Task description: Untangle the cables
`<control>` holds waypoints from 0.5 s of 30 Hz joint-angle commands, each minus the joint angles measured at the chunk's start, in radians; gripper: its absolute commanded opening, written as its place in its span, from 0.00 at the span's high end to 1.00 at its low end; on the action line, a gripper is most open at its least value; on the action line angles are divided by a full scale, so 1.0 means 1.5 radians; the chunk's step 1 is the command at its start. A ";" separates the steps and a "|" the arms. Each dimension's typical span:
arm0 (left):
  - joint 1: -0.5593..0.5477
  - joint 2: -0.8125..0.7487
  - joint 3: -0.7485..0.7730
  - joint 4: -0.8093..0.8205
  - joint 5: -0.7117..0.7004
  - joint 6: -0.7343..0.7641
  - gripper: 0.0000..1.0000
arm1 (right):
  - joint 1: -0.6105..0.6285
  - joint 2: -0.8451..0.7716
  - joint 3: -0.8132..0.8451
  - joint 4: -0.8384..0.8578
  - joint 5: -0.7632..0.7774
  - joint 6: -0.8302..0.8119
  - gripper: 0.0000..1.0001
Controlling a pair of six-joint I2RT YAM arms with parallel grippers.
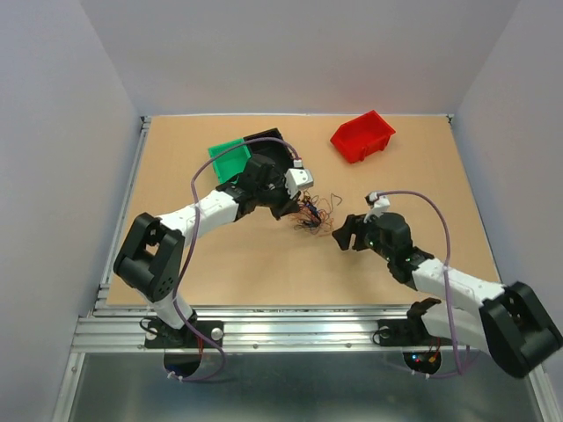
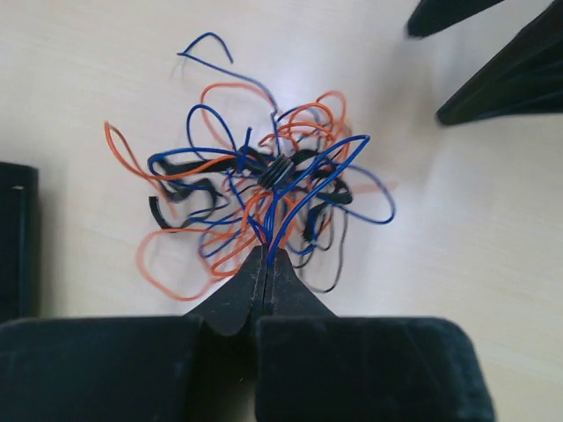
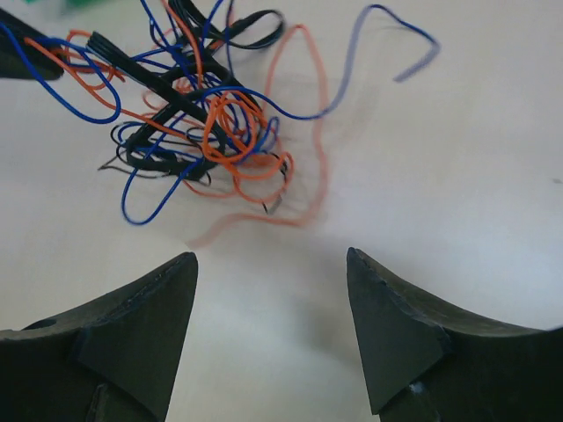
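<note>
The cables (image 1: 315, 213) are a knot of hair-thin blue, orange and black wires hanging from my left gripper over the table's middle. My left gripper (image 1: 290, 209) reaches them from the left. In the left wrist view its jaws (image 2: 266, 257) are pressed together, with blue and orange strands of the cables (image 2: 264, 189) pinched at the tips. My right gripper (image 1: 345, 236) stands just right of the knot. In the right wrist view its jaws (image 3: 271, 255) are wide apart with bare table between them, and the cables (image 3: 202, 123) hang beyond the tips, one loose orange strand blurred.
At the back of the wooden table (image 1: 220, 264) stand a red bin (image 1: 362, 136), a green bin (image 1: 230, 156) and a black bin (image 1: 268, 145). The left arm stretches in front of the green and black bins. Grey walls enclose the table on three sides.
</note>
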 commanded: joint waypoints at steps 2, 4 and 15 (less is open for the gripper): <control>-0.003 -0.015 0.003 -0.025 0.042 0.040 1.00 | 0.009 0.129 0.051 0.209 -0.152 -0.038 0.26; -0.004 -0.013 0.005 -0.025 0.043 0.041 1.00 | 0.014 0.171 0.065 0.245 -0.152 -0.049 0.26; -0.013 0.002 0.014 -0.042 0.044 0.049 1.00 | 0.038 0.382 0.152 0.342 -0.138 -0.060 0.49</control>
